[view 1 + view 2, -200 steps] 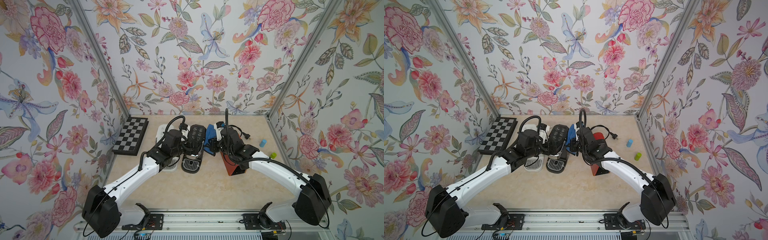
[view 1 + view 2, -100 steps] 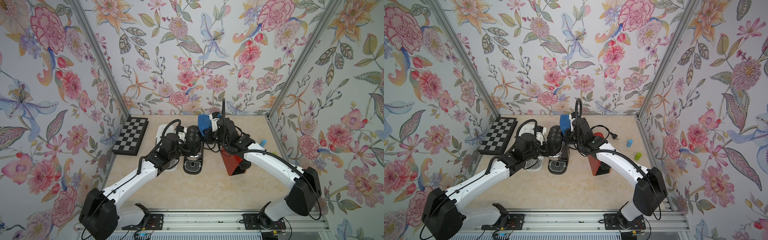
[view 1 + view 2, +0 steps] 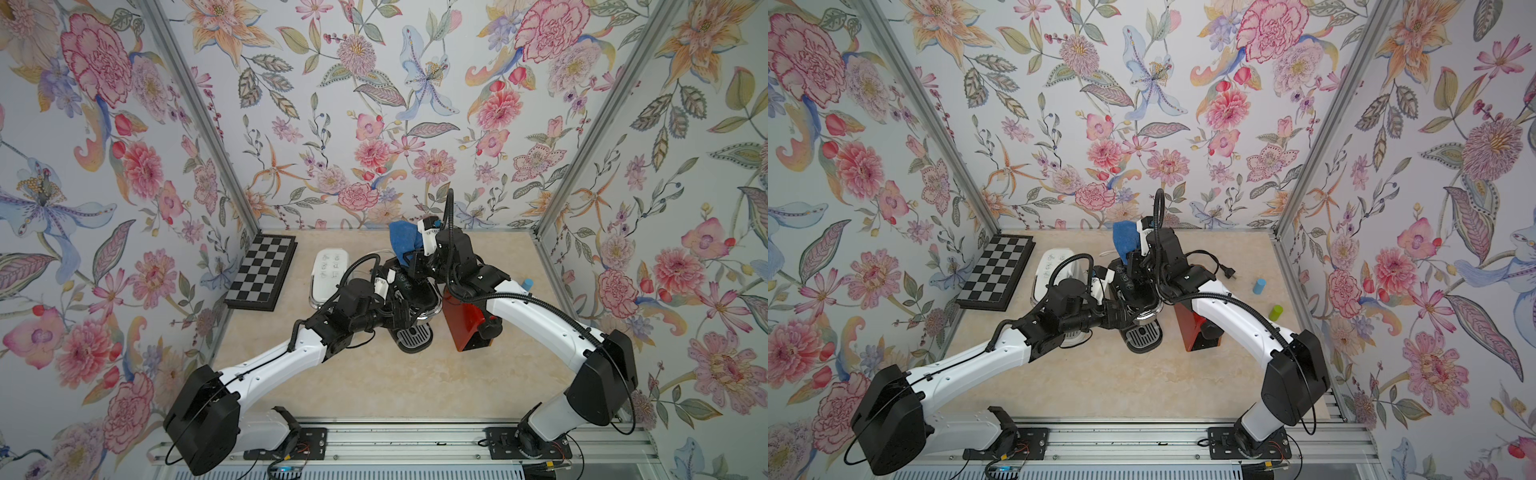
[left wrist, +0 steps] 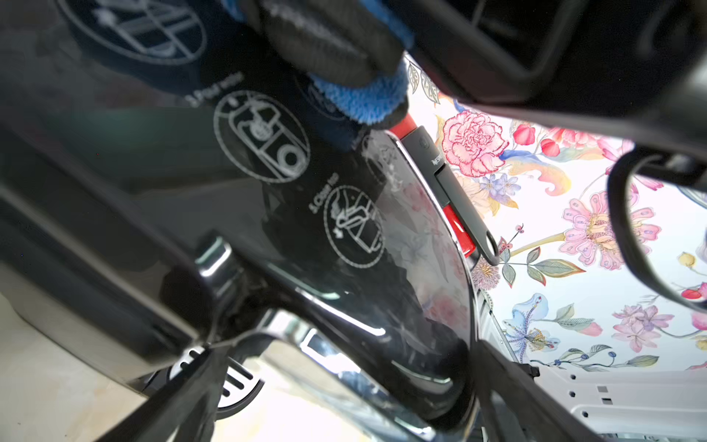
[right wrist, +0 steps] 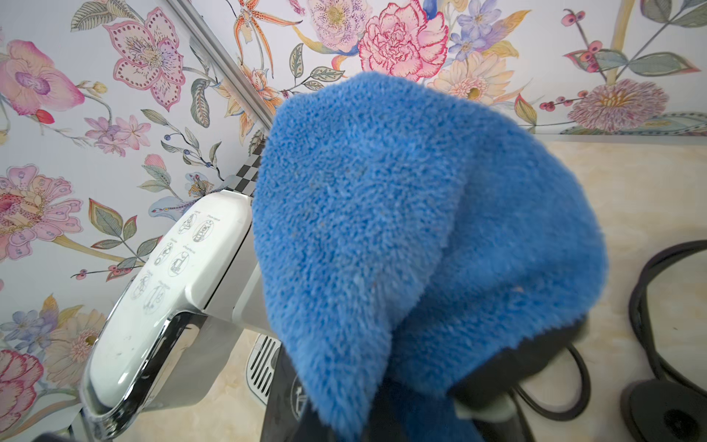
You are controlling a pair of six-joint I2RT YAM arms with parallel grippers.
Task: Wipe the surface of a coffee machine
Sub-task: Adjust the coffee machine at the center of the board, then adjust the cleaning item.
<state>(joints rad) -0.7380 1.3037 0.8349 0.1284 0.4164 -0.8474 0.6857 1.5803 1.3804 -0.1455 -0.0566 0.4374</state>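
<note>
1. Position of the coffee machine. The black coffee machine stands upright near the middle of the surface. Its drip grate points to 6 o'clock in both top views.

2. Left arm. The left arm reaches in from 7 o'clock. The left fingers are spread wide, one on each side of the front of the machine. Whether they press on the housing cannot be told.

3. Right arm. The right arm reaches in from 4 o'clock and bends over the rear of the machine. The right fingers are closed on a blue cloth. The bulk of the cloth stands up above the fingers, toward 12 o'clock. In the left wrist view, the lower fold of the cloth lies on the glossy top panel, next to the printed white pictograms. In the right wrist view, the cloth covers most of the fingers.

4. Surrounding items.
- A white coffee machine stands just beside the black one at 9 o'clock.
- A chessboard lies farther out at 9 o'clock, by the wall.
- A red box stands just beside the black machine at 4 o'clock, partly under the right arm.
- A power plug lies at 3 o'clock.
- A blue cylinder and a green cylinder stand well apart from the machine at 3 o'clock, near the wall.
</note>
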